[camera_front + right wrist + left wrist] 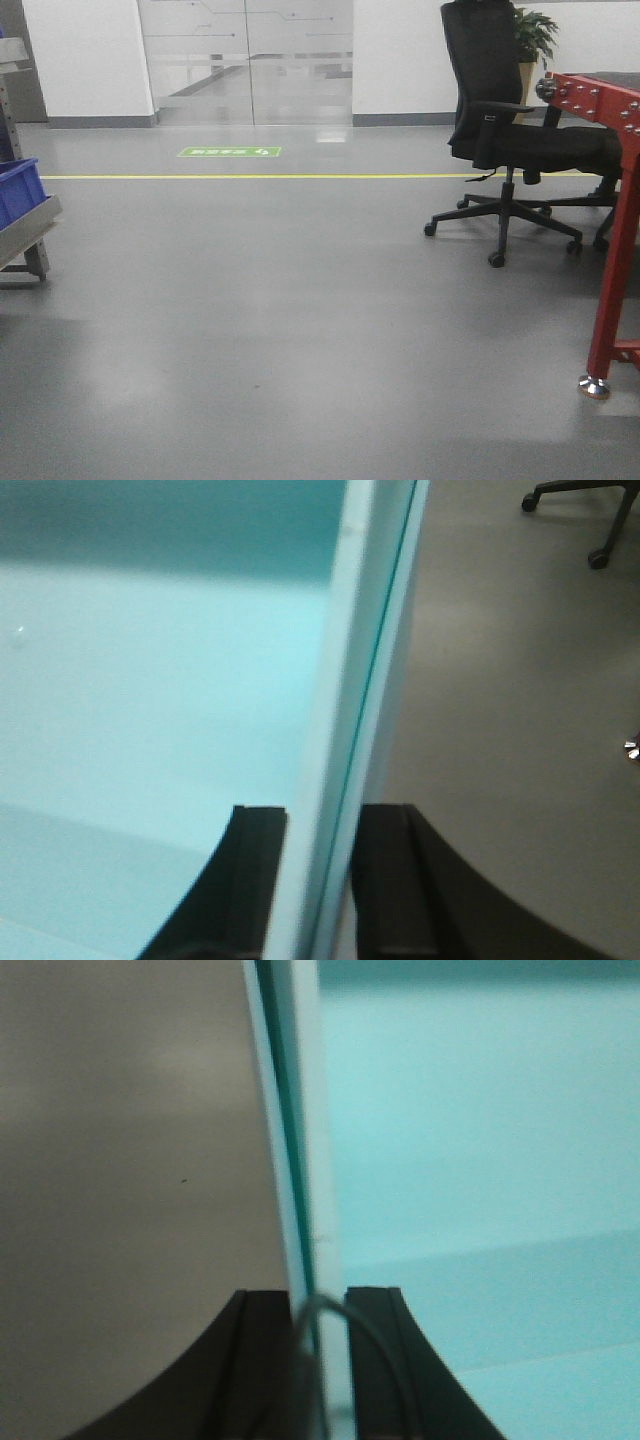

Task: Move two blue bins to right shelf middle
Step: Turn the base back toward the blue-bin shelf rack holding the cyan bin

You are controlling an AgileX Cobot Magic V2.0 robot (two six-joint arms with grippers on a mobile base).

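Note:
In the left wrist view my left gripper (318, 1305) is shut on the thin side wall (300, 1160) of a blue bin, whose pale blue inside (480, 1160) fills the right half. In the right wrist view my right gripper (320, 820) is shut on the bin's opposite wall (360, 660), with the bin's inside (150, 680) to the left. Grey floor shows outside each wall. The bin and both grippers are out of the front view. A second blue bin (18, 190) sits on a grey shelf (30, 235) at the far left.
A black office chair (505, 130) on castors stands at the right, its castors also in the right wrist view (600, 555). A red metal table frame (620, 230) stands at the far right. A yellow floor line (250, 177) runs across; glass doors (245, 60) lie behind.

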